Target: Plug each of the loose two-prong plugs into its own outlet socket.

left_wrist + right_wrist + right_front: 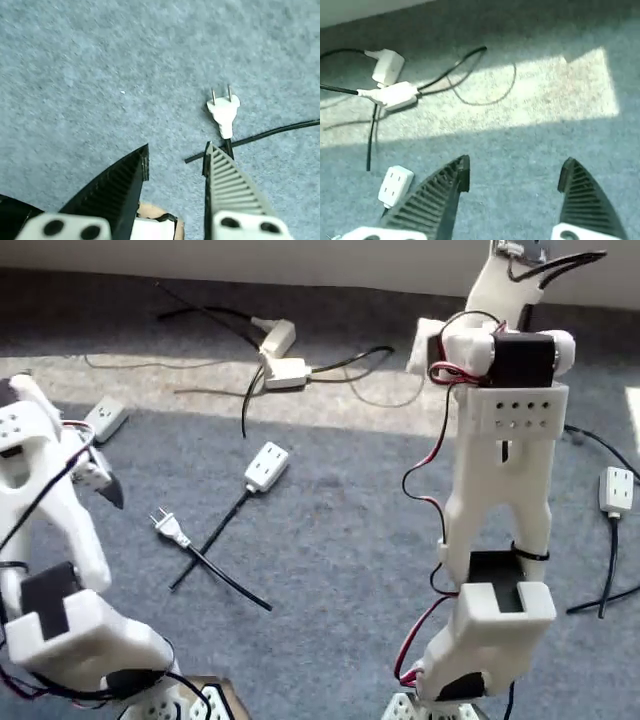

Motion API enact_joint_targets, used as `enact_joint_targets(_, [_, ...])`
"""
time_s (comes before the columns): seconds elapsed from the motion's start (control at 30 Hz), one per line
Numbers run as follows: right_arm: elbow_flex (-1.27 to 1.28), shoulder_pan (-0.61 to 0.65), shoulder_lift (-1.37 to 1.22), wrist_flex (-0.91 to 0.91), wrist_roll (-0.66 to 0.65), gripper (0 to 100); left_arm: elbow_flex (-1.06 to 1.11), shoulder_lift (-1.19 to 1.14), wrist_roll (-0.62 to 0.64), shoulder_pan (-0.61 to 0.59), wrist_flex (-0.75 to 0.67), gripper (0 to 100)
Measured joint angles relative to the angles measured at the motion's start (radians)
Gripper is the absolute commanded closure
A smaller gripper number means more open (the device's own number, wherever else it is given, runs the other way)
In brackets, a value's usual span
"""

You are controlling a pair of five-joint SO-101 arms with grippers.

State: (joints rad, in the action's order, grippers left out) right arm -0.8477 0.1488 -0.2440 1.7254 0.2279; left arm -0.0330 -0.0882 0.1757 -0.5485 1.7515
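Note:
A loose white two-prong plug (168, 526) on a black cord lies on the grey carpet, prongs pointing away from my left gripper (176, 150). That gripper hovers open just short of the plug (223, 109), with one fingertip over the cord behind it. A white outlet socket (266, 465) on its own black cord lies a little beyond. My right gripper (515, 172) hangs open and empty above the carpet, with the same socket (395, 186) off to one side below it.
Two more white sockets lie at the left edge (105, 418) and the right edge (617, 488). At the back, in a sunlit strip, an adapter and plug (280, 355) sit joined among tangled black cords. The tall right arm (505, 440) stands at the right.

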Motion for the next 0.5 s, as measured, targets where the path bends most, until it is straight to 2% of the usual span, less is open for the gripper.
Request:
enact_joint_targets(0.13, [0.215,-0.011,0.020,0.000,0.000,71.6,0.244,0.199,0.190,0.132,-0.040,81])
enact_joint_targets(0.23, [0.339,-0.011,0.020,-0.008,0.000,71.6,0.394,0.315,0.315,0.189,-0.167,81])
enact_joint_targets(0.5, [0.626,-0.012,0.020,-0.180,0.000,71.6,0.658,0.397,0.370,0.249,-0.450,81])
